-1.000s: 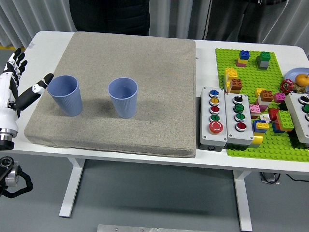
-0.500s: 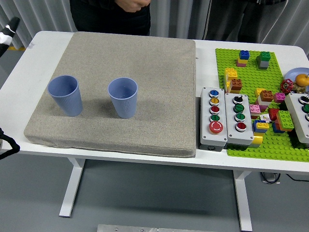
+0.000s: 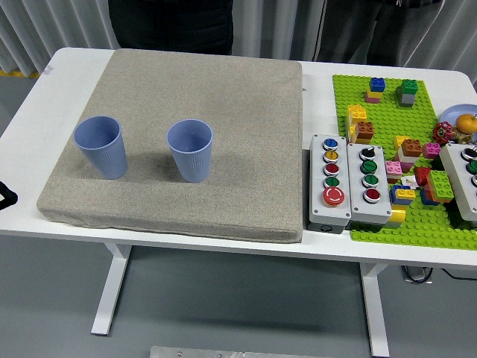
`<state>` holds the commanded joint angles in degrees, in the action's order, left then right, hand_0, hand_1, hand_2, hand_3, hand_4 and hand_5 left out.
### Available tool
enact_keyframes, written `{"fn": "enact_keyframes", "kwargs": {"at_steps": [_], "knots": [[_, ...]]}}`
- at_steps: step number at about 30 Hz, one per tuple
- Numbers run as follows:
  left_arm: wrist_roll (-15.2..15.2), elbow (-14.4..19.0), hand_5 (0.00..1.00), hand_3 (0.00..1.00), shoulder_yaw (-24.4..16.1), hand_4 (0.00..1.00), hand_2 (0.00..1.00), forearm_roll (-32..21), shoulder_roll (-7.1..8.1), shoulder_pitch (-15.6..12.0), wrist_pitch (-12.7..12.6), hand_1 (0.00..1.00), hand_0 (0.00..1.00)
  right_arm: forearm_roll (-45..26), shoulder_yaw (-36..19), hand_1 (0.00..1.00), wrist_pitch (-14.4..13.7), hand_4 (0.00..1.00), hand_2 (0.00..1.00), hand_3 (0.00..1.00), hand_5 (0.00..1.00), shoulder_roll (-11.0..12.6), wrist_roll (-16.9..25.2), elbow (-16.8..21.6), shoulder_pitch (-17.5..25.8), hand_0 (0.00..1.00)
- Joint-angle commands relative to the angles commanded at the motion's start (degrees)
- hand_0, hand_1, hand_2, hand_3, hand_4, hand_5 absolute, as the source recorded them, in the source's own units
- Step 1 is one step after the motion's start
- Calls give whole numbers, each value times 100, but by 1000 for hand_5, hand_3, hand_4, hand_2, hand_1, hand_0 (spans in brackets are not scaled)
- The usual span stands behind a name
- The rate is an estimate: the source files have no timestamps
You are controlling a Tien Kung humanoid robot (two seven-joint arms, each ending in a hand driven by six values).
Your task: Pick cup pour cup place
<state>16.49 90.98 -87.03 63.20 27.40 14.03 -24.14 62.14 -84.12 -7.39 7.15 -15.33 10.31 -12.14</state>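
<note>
Two blue ribbed cups stand upright on a grey felt mat [image 3: 223, 89]. The left cup [image 3: 100, 146] is near the mat's left edge, and the right cup [image 3: 190, 150] stands a short way to its right. Both look empty from above. Neither robot hand shows in the head view; only a small black piece of the left arm [image 3: 4, 196] pokes in at the left edge, well apart from the cups.
Two grey button boxes [image 3: 349, 180] sit right of the mat. A green brick baseplate [image 3: 387, 112] with several coloured bricks lies at the far right, with a third button box [image 3: 463, 179] and a small bowl of fruit [image 3: 458, 123]. A person in dark clothes [image 3: 171, 22] stands at the far side.
The left hand, which stood open beside the left cup a second ago, has pulled away out of the left edge. The cups have not moved.
</note>
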Motion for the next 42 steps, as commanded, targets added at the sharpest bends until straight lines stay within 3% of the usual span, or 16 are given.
{"fn": "enact_keyframes", "kwargs": {"at_steps": [5,6,11,12,15,19,42], "knots": [[10,-39,496,998,-36,979,998,-37,-27,9,9,896,892,-10,5,672,4,2,654,606,177,4,6,0,-4,717],[14,-53,757,998,-49,944,998,-56,-32,7,10,885,880,-12,4,672,7,2,653,606,175,6,8,0,-3,716],[38,-124,757,998,-72,944,998,-496,-58,3,56,885,880,-9,-2,672,6,2,653,606,175,2,6,0,1,716],[58,-156,998,920,-77,765,913,-727,-70,9,110,839,840,-5,-5,672,6,2,653,606,176,1,4,0,4,716],[59,-266,998,920,-67,765,913,-1364,-87,21,243,839,840,16,-15,672,7,2,653,606,176,0,-3,0,3,716],[112,-476,998,922,-198,747,921,-1738,-117,31,264,833,835,5,-17,672,6,2,653,606,176,0,1,0,1,717],[-13,-330,998,939,-278,770,926,-1414,-92,-66,225,836,836,11,-48,671,-7,2,653,608,179,-5,-1,0,55,716]]}}
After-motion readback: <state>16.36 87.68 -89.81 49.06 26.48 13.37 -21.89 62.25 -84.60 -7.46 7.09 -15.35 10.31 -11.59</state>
